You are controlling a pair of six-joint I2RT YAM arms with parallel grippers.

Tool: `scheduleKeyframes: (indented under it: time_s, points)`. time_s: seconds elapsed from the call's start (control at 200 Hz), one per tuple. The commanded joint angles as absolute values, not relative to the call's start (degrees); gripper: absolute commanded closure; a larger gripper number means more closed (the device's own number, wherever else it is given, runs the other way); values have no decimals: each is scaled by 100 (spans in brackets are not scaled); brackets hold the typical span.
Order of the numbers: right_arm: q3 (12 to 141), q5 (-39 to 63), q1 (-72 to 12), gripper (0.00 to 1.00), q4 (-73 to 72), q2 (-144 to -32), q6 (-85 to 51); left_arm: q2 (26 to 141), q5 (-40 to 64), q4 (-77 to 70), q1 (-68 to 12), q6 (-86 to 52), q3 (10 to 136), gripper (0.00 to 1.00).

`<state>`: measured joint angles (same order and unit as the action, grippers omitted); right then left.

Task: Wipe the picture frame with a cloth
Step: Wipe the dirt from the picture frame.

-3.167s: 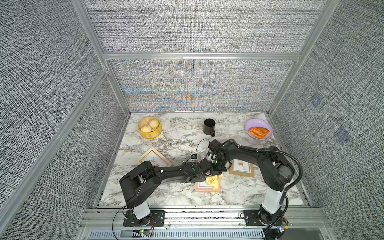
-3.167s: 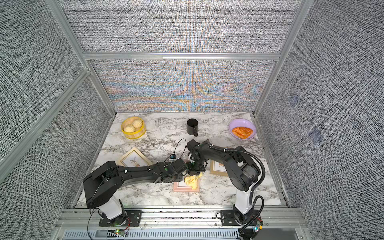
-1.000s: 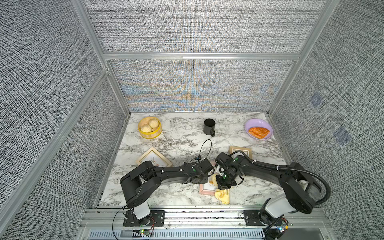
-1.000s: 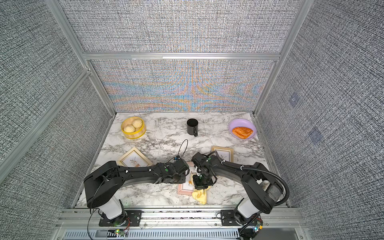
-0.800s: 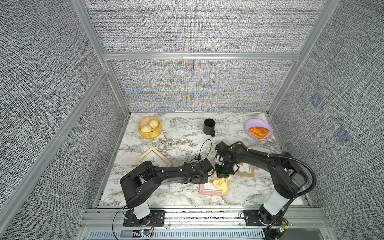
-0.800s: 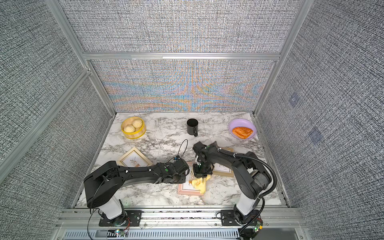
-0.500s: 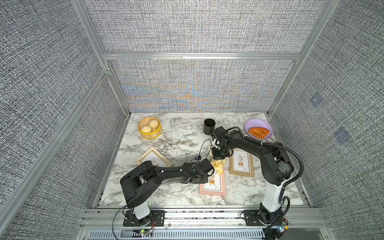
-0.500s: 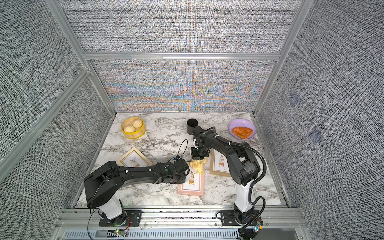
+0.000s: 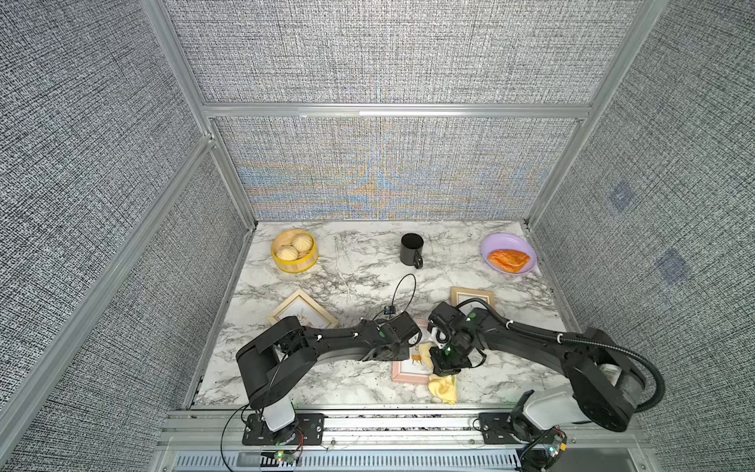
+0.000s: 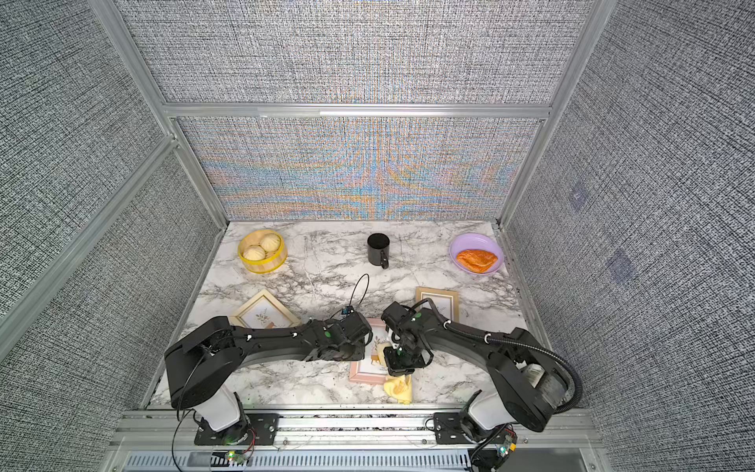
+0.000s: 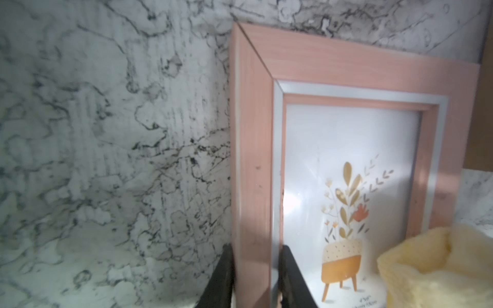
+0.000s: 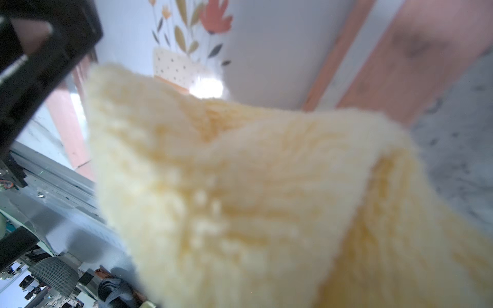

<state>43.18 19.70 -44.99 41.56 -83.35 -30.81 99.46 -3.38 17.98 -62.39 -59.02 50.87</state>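
Observation:
The pink picture frame lies flat on the marble near the front edge, in both top views. My left gripper is shut on its left border, one black finger on each side. The pale yellow cloth hangs bunched from my right gripper, which hovers over the frame's near right corner. Part of the cloth trails on the table in front of the frame. In the right wrist view the cloth fills most of the picture and hides the jaws. The cloth rests on the glass in the left wrist view.
Two wooden frames lie further back, one on the left and one on the right. A black mug, a bamboo steamer with buns and a purple plate with an orange pastry stand at the back. The metal front rail is close by.
My right arm swung the cloth away toward the mug and has come back, dragging it down over the pink frame to its near end. The left arm has stayed still.

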Motion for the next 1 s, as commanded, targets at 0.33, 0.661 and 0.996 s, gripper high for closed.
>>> scheduleKeyframes:
  time_s: [0.33,0.661,0.996]
  points:
    - [5028,1978,-5283,100,3841,-8778,-3886,10873,1326,3911,-6257,-6198,4809,100]
    - [4320,1372,-5238,100,4514,-8198,-3938,10795,1371,3708,-6260,-6408,4702,100]
    - [4710,1741,-5806,100,3252,-8666,-4558,10872,1389,3709,-6275,-6460,4843,100]
